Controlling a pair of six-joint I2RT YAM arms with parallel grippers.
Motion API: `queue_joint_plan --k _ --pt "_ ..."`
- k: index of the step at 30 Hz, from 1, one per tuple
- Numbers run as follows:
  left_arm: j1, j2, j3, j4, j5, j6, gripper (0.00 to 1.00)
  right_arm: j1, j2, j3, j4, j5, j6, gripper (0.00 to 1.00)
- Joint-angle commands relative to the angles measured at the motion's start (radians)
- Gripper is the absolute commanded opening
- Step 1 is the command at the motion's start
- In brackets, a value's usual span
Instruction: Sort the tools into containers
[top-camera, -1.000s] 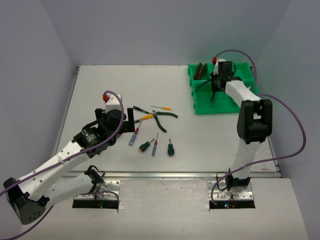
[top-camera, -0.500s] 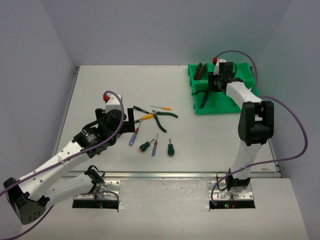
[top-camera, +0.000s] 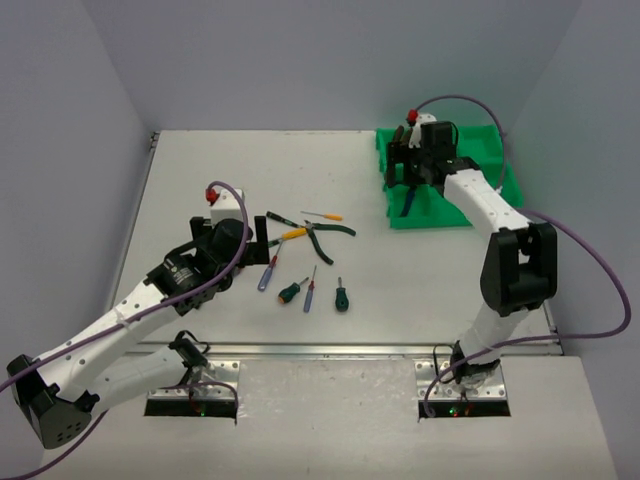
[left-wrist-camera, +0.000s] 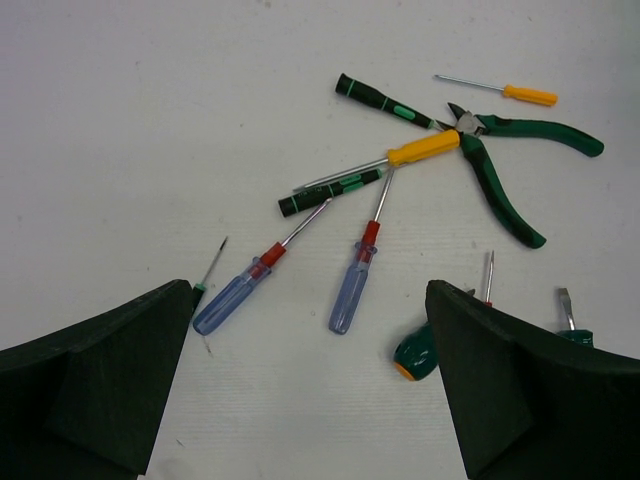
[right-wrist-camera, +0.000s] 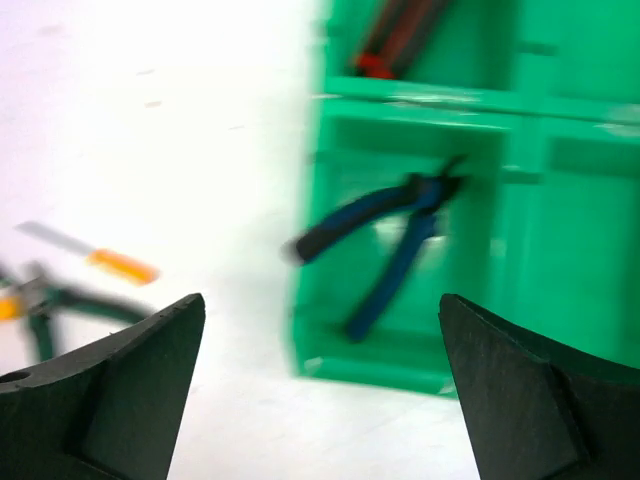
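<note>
Right wrist view, blurred: my right pincer (right-wrist-camera: 320, 302) stands released, its two fingers (right-wrist-camera: 110, 390) spread wide at the lower corners with nothing between them. The blue-handled pliers (right-wrist-camera: 388, 250) lie below and ahead of it, between the two fingers in the picture but apart from both. They rest in a compartment of the green tray (right-wrist-camera: 560, 150). One handle juts out over the tray's left wall toward the bench (right-wrist-camera: 150, 120). In the next compartment beyond, a pair of red-black pliers (right-wrist-camera: 398, 35) shows at the top edge.

From the top external view, that pincer hangs over the tray's left part, and the blue-handled pliers sit in the near row, left compartment, just nearer to my base than the pincer.

My left pincer (left-wrist-camera: 308, 290) is also released and grasps nothing. It hovers above the loose tools on the bench. Two blue-handled screwdrivers (left-wrist-camera: 240, 290) with red collars lie between its fingers. Farther off lie a yellow-handled screwdriver (left-wrist-camera: 422, 150), green-handled pliers (left-wrist-camera: 510, 175), and a thin orange-handled screwdriver (left-wrist-camera: 525, 95). A stubby green screwdriver (left-wrist-camera: 415, 357) lies just beside the right finger.
</note>
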Motion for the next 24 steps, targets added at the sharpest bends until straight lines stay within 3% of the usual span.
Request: queue_joint_plan --k 1,4,7,8,9,17,24 --pt "0.008 -0.006 0.009 0.012 -0.065 -0.024 1.0 0.198 -0.113 -0.061 -0.003 -0.048 0.036 0.99" --pt "0.015 -0.031 0.019 -0.006 -0.108 -0.047 1.0 0.271 -0.072 -0.047 -0.029 -0.193 -0.006 0.96" --pt "0.024 -0.067 0.017 -0.003 -0.127 -0.053 1.0 0.355 0.018 0.022 -0.11 -0.237 -0.036 0.8" --pt "0.027 -0.091 0.01 0.002 -0.127 -0.05 1.0 0.376 0.047 0.069 -0.158 -0.225 -0.044 0.69" --pt "0.028 -0.108 0.008 0.009 -0.125 -0.047 1.0 0.415 0.101 0.106 -0.178 -0.218 -0.05 0.66" --pt "0.034 -0.075 0.008 0.016 -0.096 -0.035 1.0 0.539 0.311 0.25 -0.285 -0.043 0.024 0.54" --pt "0.035 -0.076 0.004 0.026 -0.069 -0.023 1.0 0.552 0.39 0.285 -0.278 0.01 0.053 0.5"
